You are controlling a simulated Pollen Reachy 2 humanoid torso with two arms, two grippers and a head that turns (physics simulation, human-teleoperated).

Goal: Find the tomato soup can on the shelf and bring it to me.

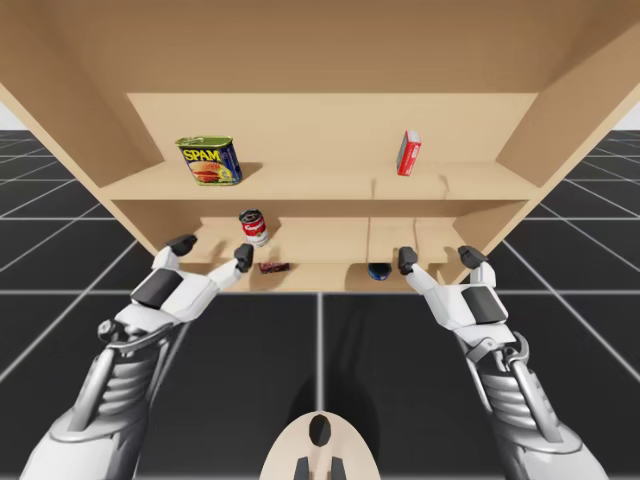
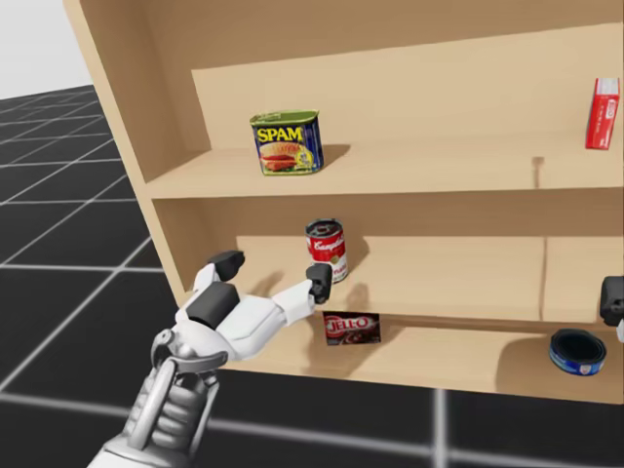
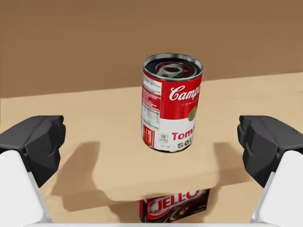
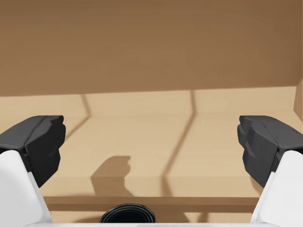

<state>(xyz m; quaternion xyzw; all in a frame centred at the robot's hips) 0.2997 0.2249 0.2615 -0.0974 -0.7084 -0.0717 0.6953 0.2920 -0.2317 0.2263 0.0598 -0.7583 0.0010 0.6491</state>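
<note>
**Soup can lined up, left gripper not yet on it**

The tomato soup can stands upright on the middle board of the shelf, a little left of centre in the high view. In the left wrist view it is ahead of our left gripper, in line with the gap between the two fingers but further in. Neither finger touches it. The fingers are spread wide, we judge so that the can may pass between them when the arm goes forward.

One board lower, almost under the can, is a small dark box. For this reason we think the approach should be level and not from beneath.

Our right gripper is also spread and holds nothing. It hovers before the right part of the shelf, near a flat blue round can.

On the top board, in the upper left of the high view, sits a blue-and-yellow rectangular tin. At the upper right is a red box. Both are well apart from our target.
</note>
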